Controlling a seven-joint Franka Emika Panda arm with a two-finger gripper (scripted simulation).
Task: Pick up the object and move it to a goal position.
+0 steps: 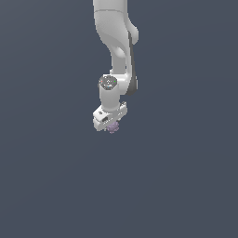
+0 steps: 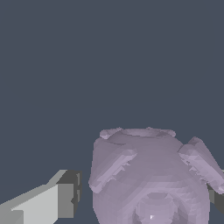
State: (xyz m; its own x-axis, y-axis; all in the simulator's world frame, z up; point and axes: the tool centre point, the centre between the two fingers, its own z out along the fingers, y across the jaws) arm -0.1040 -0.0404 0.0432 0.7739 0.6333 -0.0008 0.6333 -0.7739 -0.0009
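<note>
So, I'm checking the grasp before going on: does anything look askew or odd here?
Nothing is spilled or damaged. The lilac object sits off-centre in the gripper: the wrist view shows a gap to one finger, while the other finger is mostly hidden behind it.

A bare simulated scene: flat, featureless slate-grey backdrop [image 1: 186,186], untextured white arm [image 1: 116,42].

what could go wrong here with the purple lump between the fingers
The purple lump sits between the gripper fingers, but one finger shows a gap to it, so the hold may be loose. Its knobbly, rounded surface could let it twist or slip out. In the exterior view it is mostly hidden, so contact cannot be confirmed.
</note>
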